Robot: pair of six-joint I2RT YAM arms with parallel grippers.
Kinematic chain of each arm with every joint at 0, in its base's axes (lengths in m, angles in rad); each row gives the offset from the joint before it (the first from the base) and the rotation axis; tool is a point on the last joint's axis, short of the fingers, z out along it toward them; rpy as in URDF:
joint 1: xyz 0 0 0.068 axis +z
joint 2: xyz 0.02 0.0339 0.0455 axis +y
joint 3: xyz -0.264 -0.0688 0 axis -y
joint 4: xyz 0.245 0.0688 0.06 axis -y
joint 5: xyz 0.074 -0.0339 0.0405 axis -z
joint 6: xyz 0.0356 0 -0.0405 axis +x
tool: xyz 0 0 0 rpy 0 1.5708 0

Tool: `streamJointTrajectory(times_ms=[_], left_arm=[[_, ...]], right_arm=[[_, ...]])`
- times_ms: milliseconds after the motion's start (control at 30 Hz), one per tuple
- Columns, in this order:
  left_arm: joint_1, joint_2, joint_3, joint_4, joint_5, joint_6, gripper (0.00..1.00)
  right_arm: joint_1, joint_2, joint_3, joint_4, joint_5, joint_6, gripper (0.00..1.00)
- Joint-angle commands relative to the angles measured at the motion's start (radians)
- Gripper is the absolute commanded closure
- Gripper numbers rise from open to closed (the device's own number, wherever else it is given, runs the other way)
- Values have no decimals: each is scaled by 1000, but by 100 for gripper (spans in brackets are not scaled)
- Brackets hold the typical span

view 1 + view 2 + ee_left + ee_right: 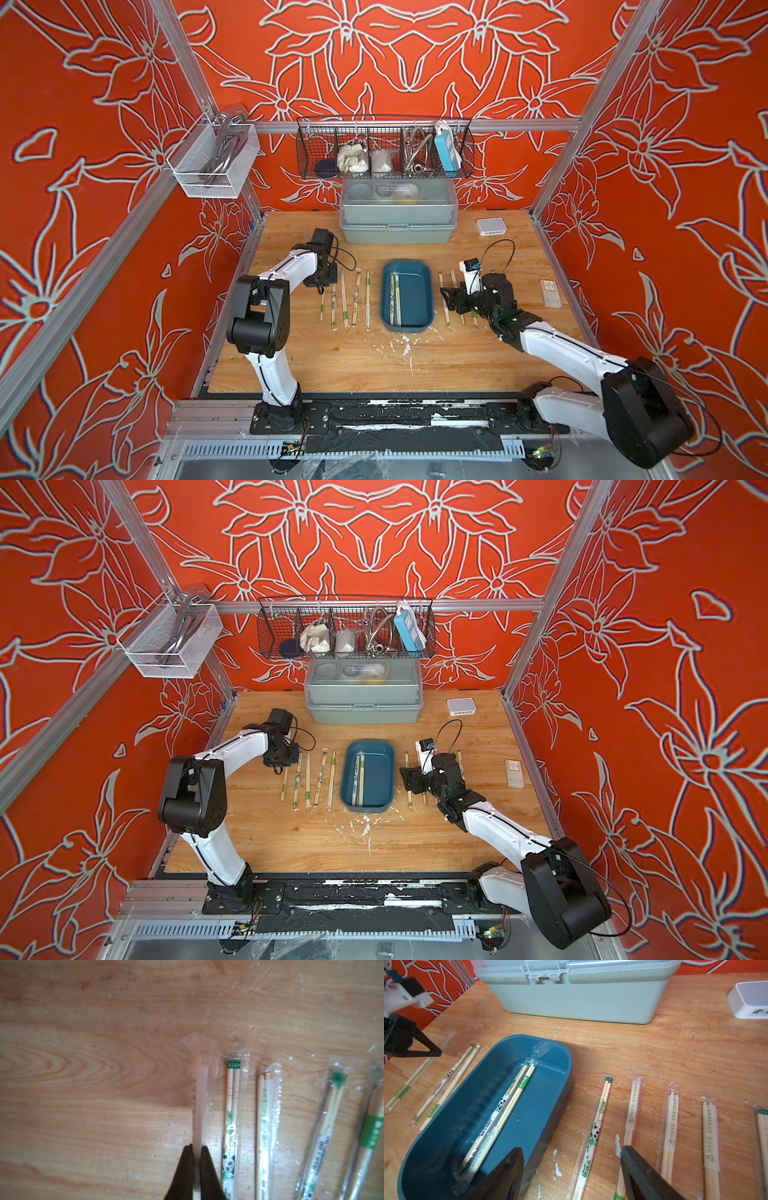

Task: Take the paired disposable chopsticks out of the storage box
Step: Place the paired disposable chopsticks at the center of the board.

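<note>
Scuffed wooden table (pixel 374 365), flecked with white, inside a booth of red flowered walls (pixel 104 208).

A blue box (pixel 417 291) sat mid-table, its long side running away from the arm bases. Wrapped chopstick pairs (pixel 395 297) lay in it lengthwise against its left wall, overlapping. Two, perhaps three; the glossy wrappers made the count unsure.

Left of the box, four pairs (pixel 351 299) lay on the wood in a loose, roughly parallel row, apart from the box. Just outside that row the left gripper (pixel 197 1148) was clamped on one more pair (pixel 198 1105). It gripped near one end, and the pair ran out alongside the outermost one of the row.

Right of the box lay another row of pairs (pixel 672 1126), five of them showing in the right wrist view. The right gripper (pixel 572 1150) hung just beside the box's right wall, over the nearest of these. Its jaws stood wide apart with nothing between them.

At the back of the table stood a grey-green lidded box (pixel 397 224). A black wire basket (pixel 384 149) hung on the rail above it. A small white device (pixel 491 226) sat at the back right, and a small white packet (pixel 550 293) near the right edge. A white mesh basket (pixel 212 162) hung on the left rail.
</note>
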Motion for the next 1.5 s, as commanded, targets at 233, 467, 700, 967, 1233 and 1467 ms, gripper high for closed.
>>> streamJointTrajectory(times_ms=[233,467,700,967,1233,1467], left_arm=[[6,67,-6,33,-27,28,90],[8,78,-12,41,-38,11,87],[8,85,-14,41,-70,17,79],[8,55,-27,41,-65,20,68],[5,-118,-92,70,-4,-44,55],[-14,-395,-233,221,84,-122,46]], right_arm=[[6,20,23,-10,-3,-6,22],[7,22,24,-11,-2,-4,22],[8,27,27,-13,-5,-3,22],[8,37,33,-18,-3,-1,22],[9,2,13,-10,20,0,22],[44,-40,6,-25,71,-29,22]])
